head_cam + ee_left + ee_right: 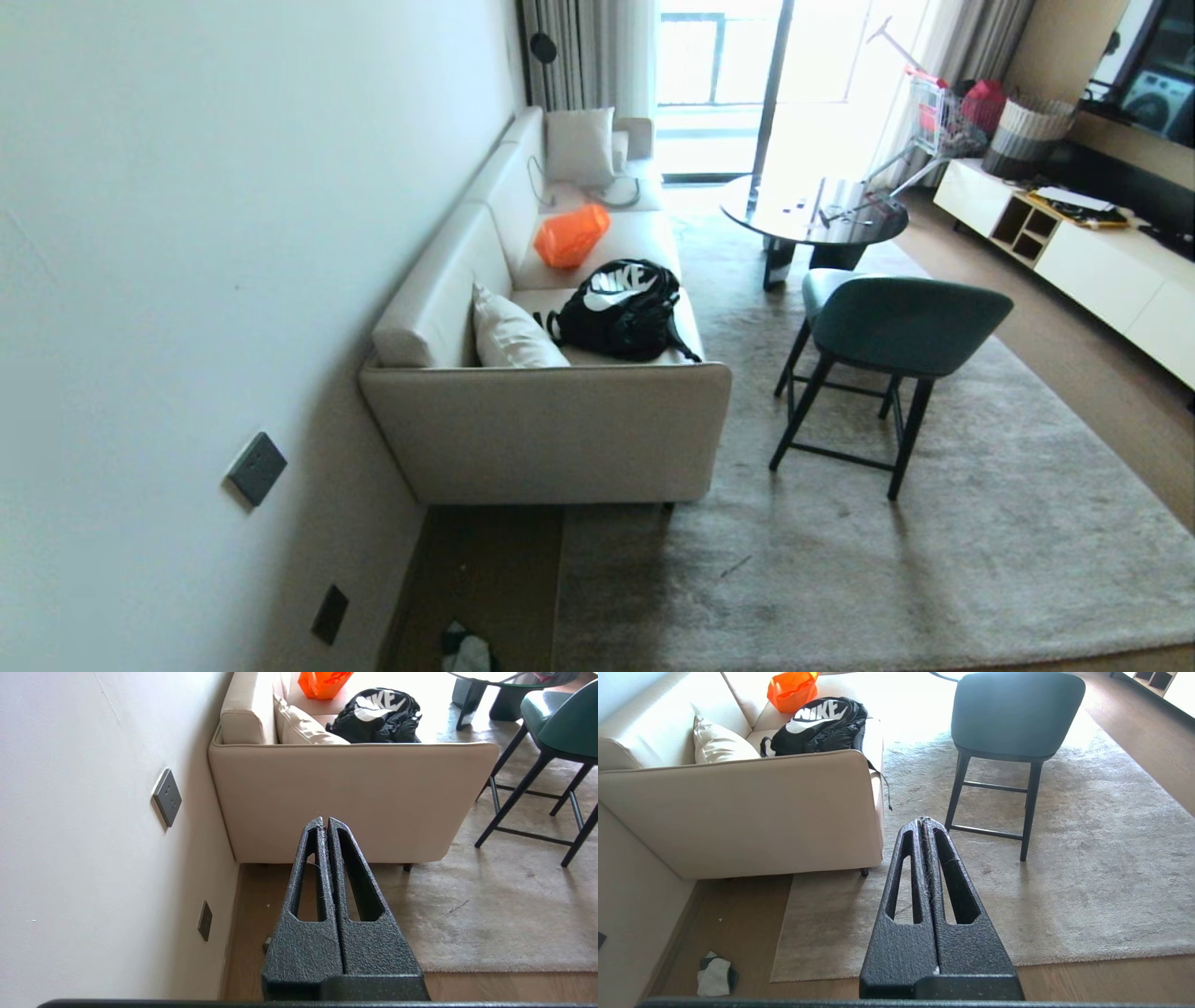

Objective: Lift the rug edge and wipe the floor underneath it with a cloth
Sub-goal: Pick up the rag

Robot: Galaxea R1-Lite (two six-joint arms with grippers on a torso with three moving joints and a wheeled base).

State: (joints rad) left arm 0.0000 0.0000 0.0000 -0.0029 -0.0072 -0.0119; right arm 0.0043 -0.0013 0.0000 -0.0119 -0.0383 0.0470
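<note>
The pale grey-beige rug (887, 560) covers most of the room. Its straight rug edge (560, 588) runs beside a strip of brown wood floor (485, 569) by the wall. In the right wrist view the rug edge (782, 933) ends in a square corner lying flat on the floor (738, 919). A small crumpled cloth (714, 975) lies on the floor near the wall, clear of the rug; the cloth (467, 649) also shows low in the head view. My left gripper (325, 820) and right gripper (927, 820) hang shut and empty, well above the floor. Neither arm shows in the head view.
A cream sofa (560, 429) stands against the wall, one leg on the rug, with a black backpack (621, 308) and an orange bag (571, 235) on it. A green chair (887, 327) and a dark round table (812, 215) stand on the rug. Wall sockets (257, 467) sit at the left.
</note>
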